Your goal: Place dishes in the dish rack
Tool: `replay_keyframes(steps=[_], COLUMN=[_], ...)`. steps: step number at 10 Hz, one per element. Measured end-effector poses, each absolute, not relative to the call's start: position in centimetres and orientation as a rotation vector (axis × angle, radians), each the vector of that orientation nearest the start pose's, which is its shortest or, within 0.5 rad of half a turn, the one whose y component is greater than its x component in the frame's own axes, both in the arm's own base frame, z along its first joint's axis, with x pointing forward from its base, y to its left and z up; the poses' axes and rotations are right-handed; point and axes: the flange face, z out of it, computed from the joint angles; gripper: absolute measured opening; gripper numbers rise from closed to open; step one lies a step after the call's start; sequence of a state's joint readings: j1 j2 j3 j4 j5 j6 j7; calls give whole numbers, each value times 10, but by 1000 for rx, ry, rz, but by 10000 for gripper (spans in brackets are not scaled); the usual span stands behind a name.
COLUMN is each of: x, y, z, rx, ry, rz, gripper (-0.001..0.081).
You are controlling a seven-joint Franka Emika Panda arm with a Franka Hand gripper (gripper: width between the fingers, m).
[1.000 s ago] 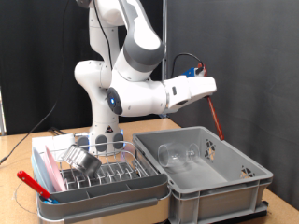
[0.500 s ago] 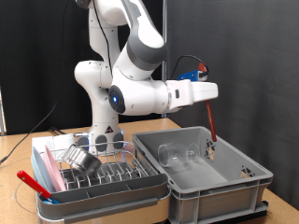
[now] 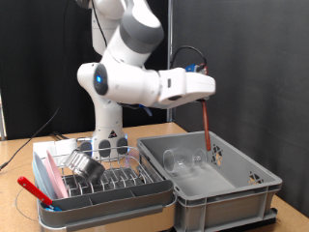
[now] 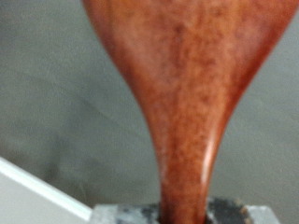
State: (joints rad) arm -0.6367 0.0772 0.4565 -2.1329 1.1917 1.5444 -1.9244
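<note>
Above grey crate point(image 3: 253, 186): one spoon point(image 3: 207, 126) in jaws point(image 3: 205, 101); one bowl point(image 3: 89, 166) racked.

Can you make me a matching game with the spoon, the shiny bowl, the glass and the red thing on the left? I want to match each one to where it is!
Things:
1. spoon
2. steel bowl
3. glass
4. red utensil

Places:
A. lying on its side in the grey crate
B. hanging from the gripper above the crate
C. in the holder at the dish rack's front left corner
D. tilted in the dish rack

Pairs: 1-B, 2-D, 3-A, 4-C
</note>
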Motion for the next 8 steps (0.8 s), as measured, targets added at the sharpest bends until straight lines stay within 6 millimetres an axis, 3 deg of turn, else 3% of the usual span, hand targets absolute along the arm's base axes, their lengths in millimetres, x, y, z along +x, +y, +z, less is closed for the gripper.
replay_keyframes(steps=[5,8], x=[515,516], y=[-71,-66], z=[420,414], rx=[-1517,-1560], ry=[-1007,-946], rz=[-875,-772], gripper=[77,77])
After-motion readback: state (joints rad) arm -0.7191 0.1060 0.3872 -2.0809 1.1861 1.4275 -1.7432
